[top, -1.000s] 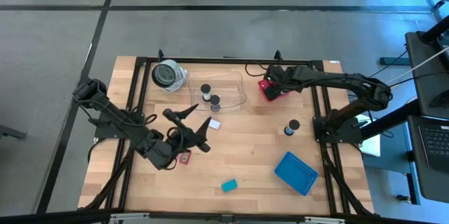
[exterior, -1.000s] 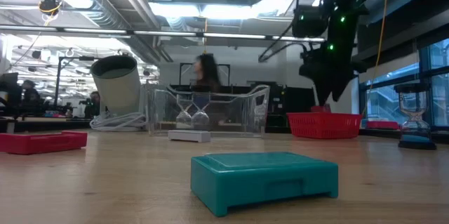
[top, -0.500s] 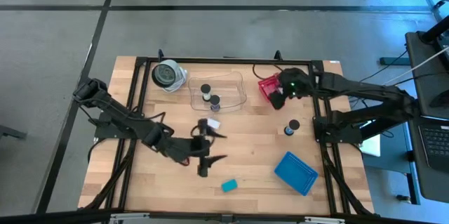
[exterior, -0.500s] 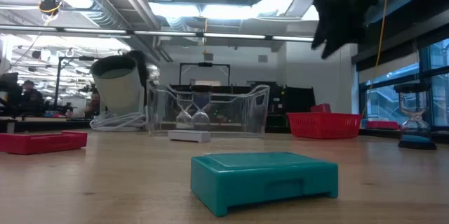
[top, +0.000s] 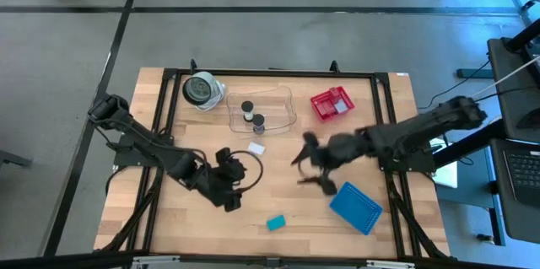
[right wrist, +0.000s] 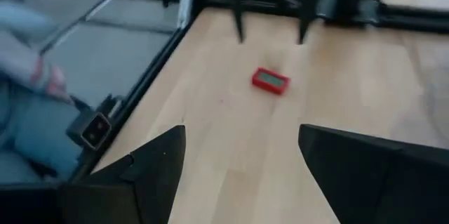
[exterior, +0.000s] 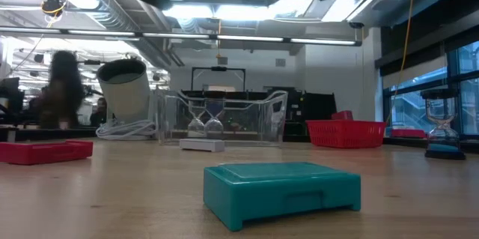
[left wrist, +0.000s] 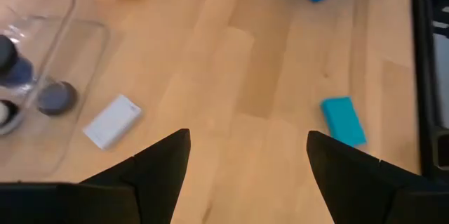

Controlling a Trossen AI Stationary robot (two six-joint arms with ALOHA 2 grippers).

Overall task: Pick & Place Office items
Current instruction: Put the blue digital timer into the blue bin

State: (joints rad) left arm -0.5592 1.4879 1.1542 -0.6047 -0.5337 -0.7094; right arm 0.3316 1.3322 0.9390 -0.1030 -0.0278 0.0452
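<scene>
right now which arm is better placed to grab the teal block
Left, probably. Its open gripper hangs nearer the teal block, which also shows in its wrist view. The right gripper sits farther off.

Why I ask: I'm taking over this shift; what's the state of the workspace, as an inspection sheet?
Surface: wooden table.
Job's things: teal block, white block, red block loose; two cylinders in clear tray.
Clutter: red basket, blue basket, round object.
Grippers: left gripper, right gripper open, empty, above table.
Cables: white cord beside round object.
Surroundings: person beyond table.
</scene>
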